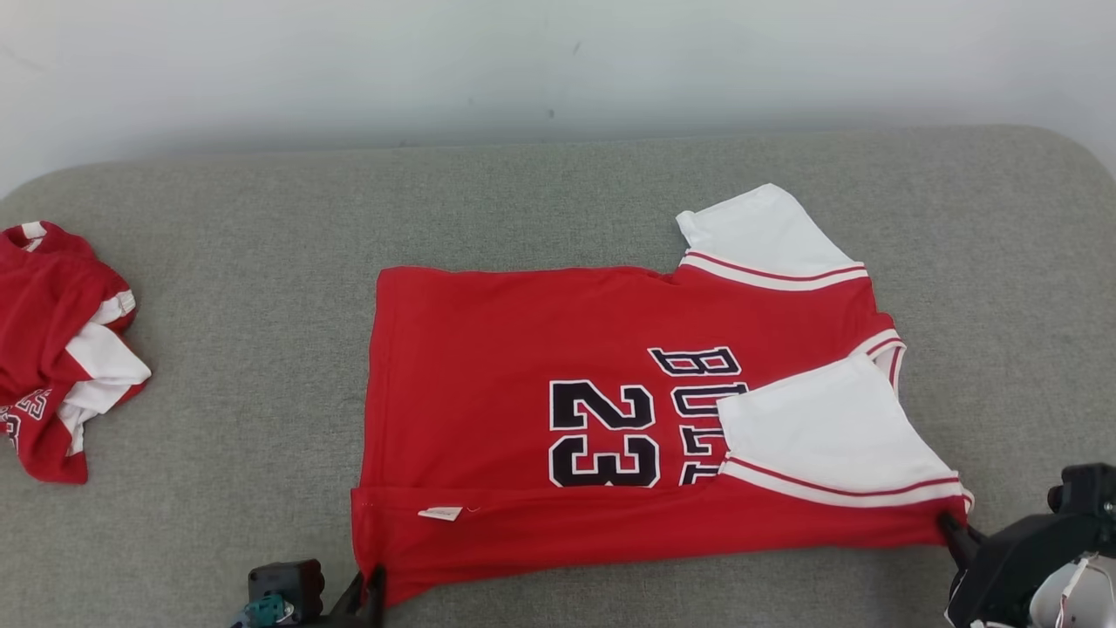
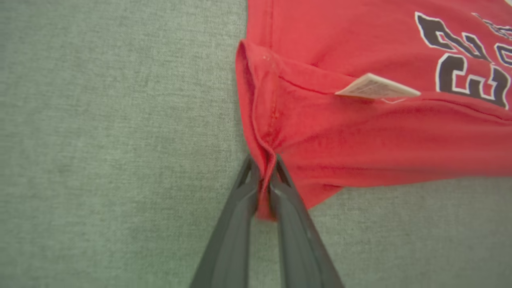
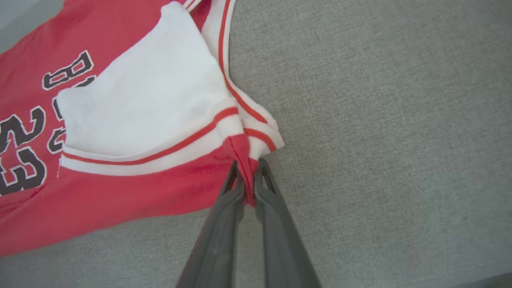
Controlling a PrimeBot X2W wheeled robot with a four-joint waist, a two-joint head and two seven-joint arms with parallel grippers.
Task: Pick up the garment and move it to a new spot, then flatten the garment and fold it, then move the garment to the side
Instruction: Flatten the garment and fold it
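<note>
Red jersey [image 1: 488, 349] lies mid-counter, spread mostly flat, chest side up. Its hem is toward the robot's left and its shoulders toward the right. The black, white-edged "23" and part of the lettering are readable.

Counter [image 1: 261, 218]: grey cloth cover, pale wall [image 1: 523, 61] behind it.

Fold state: the near long edge is turned over onto the front as a narrow band, and a white label [image 1: 440, 513] sticks out at the seam of that band. The near white sleeve [image 1: 828, 427] is folded in over the chest and covers part of the lettering. The far white sleeve [image 1: 767, 231] lies out flat on the cloth, pointing away from the robot.

Left pincer [image 2: 264, 164]: fingers pressed together on the near hem corner — red cloth is bunched between the tips and a short tab pokes out below them. The corner looks drawn into creases at the grip.

Right pincer [image 3: 246, 166]: fingers closed on the near shoulder-end corner, pinching red fabric just below the sleeve's red-and-white trim. In the head view it sits at the jersey's lower right tip.

Second red-and-white garment [image 1: 52, 331]: crumpled at the far left edge of the counter, well apart from the jersey.
</note>
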